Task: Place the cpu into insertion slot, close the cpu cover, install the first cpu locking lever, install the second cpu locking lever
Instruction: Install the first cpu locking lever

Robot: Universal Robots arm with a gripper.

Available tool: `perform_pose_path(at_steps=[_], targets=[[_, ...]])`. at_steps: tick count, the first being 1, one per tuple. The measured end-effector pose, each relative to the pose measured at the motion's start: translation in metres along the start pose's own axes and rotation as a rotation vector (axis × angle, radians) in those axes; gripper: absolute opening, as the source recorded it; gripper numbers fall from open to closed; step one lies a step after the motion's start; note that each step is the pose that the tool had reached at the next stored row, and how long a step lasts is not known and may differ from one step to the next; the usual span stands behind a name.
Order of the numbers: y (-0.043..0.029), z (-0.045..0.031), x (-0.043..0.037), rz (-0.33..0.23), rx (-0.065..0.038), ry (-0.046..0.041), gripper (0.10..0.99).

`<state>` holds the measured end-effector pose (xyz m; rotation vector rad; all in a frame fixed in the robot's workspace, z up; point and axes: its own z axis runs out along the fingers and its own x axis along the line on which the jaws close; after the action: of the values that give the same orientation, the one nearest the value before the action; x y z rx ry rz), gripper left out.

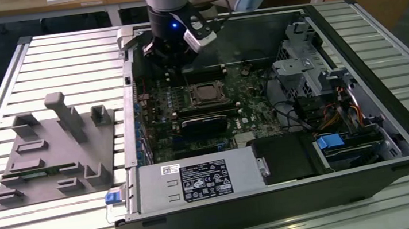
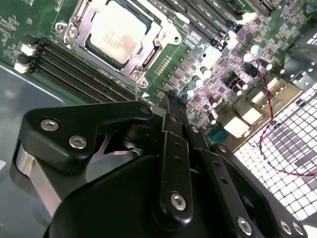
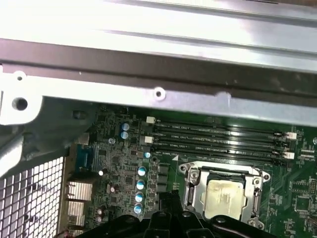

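Silver-beige square cpu sits seated under the closed silver frame cover. Levers apparently remain unlatched. Black gripper hovers beside the socket's edge; it is closed, holding nothing.

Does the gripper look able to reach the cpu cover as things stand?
Probably yes. The gripper hangs inside the open case, just beside the cpu cover, which looks closed over the cpu, and nothing stands between them.

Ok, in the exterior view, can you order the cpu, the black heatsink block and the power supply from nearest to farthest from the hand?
1. cpu, just below the hand in the view.
2. black heatsink block, below the cpu.
3. power supply, lowest, near the view's bottom.
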<state>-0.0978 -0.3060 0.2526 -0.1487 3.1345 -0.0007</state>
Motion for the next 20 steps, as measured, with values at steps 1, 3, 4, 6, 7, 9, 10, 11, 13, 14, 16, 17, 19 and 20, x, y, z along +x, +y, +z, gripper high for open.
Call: perform_pose_path(at_steps=[1, 3, 4, 6, 7, 9, 10, 11, 13, 14, 16, 17, 19, 20], targets=[[0.0015, 0.0000, 0.0004, 0.000, 0.000, -0.0001, 0.106], [0.0047, 0.0000, 0.0006, 0.000, 0.000, 0.0000, 0.106], [0.0064, 0.0000, 0.0006, 0.000, 0.000, 0.0000, 0.106], [0.0096, 0.0000, 0.0003, 0.000, 0.000, -0.0001, 0.106], [0.0110, 0.0000, 0.0001, 0.000, 0.000, -0.0001, 0.106], [0.0133, 0.0000, -0.0001, 0.000, 0.000, 0.0000, 0.106], [0.0141, 0.0000, -0.0002, 0.000, 0.000, 0.0000, 0.106], [0.0147, 0.0000, -0.0002, 0.000, 0.000, -0.0001, 0.106], [0.0156, 0.0001, -0.0006, 0.000, 0.000, 0.0000, 0.106], [0.0159, 0.0002, -0.0009, 0.000, 0.000, -0.0001, 0.106], [0.0163, 0.0003, -0.0022, 0.001, 0.000, -0.0001, 0.106], [0.0164, 0.0004, -0.0030, 0.002, 0.000, 0.0000, 0.106], [0.0165, 0.0004, -0.0049, 0.003, 0.000, 0.0000, 0.106], [0.0166, 0.0005, -0.0059, 0.004, 0.000, 0.0000, 0.106]])
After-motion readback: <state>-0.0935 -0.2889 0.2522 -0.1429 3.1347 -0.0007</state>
